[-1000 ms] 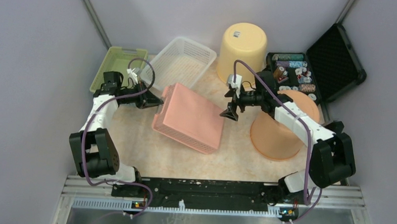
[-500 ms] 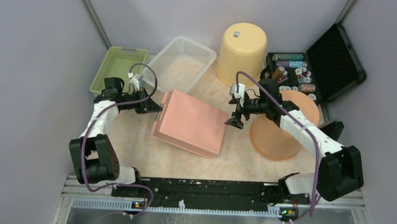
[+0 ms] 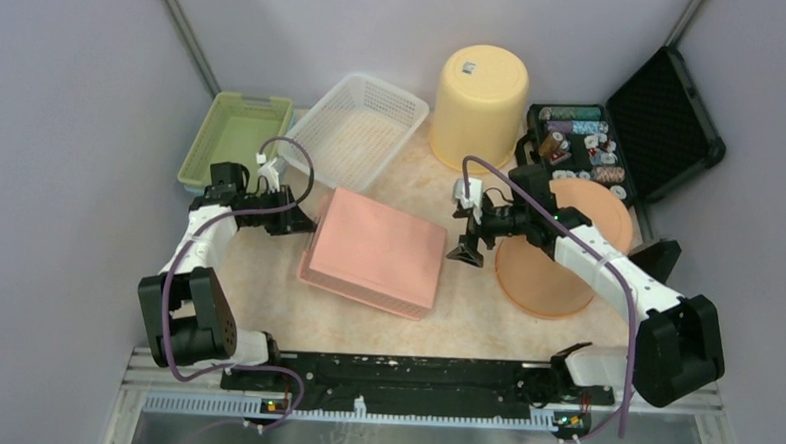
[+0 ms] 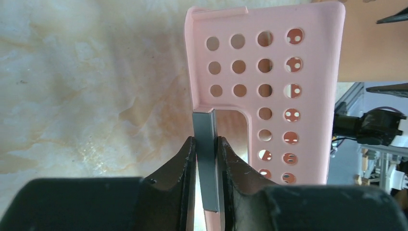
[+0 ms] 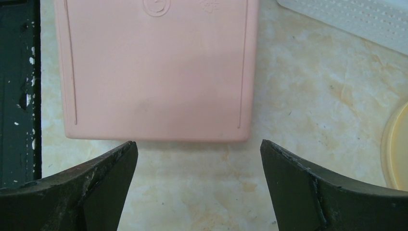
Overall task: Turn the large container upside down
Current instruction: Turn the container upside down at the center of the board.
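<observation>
Soft, even light comes from above and the shadows on the counter (image 3: 466,303) are weak. The pictures are sharp; only the left pincer (image 4: 206,140), close to its lens, looks slightly soft

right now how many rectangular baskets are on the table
4: the pink basket upside down in the middle, the white basket behind it, and the green basket at the far left. The fourth, a blue one, seems mostly hidden under the green one.

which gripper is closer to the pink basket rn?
Left. The left gripper has the rim of the pink basket between its fingers; the right gripper hangs open just off the opposite edge, not touching.
</observation>
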